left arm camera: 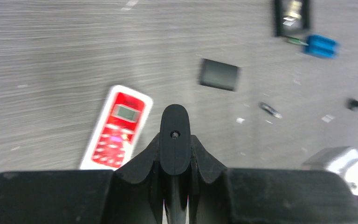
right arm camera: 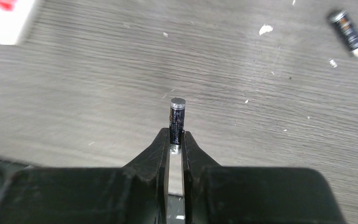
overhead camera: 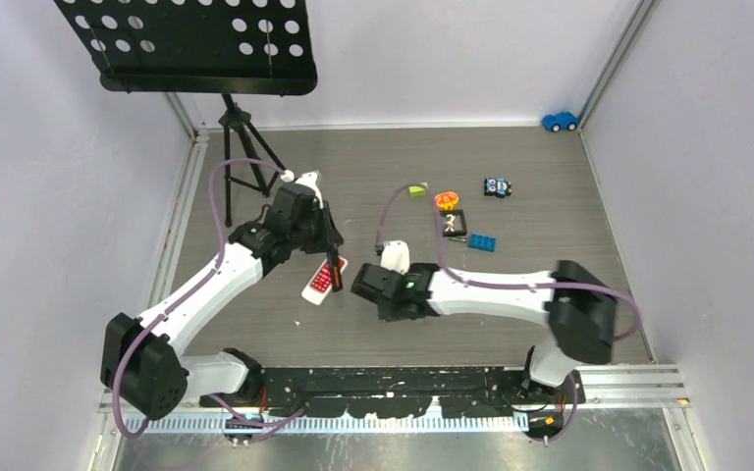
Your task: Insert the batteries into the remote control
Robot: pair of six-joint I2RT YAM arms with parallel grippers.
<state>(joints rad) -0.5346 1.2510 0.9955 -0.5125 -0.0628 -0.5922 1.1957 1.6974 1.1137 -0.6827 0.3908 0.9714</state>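
Dark battery (right arm camera: 177, 122) sits pinched in the right end effector (right arm camera: 176, 142), pickup seemingly done, left end effector (left arm camera: 175, 137) holding a dark object beside the remote (left arm camera: 117, 127), where the battery likely goes next.

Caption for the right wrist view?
Right hand pinching a dark battery's end; a second battery lies loose beyond.

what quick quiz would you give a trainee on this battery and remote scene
1. True or false: the right tool is closed on a battery that stands on end.
2. The remote lies: A keypad up, B keypad down, C on its edge.
3. How many batteries show in the right wrist view?
Key: 1 true. 2 A. 3 two: the held one and a loose battery lying flat on the table.
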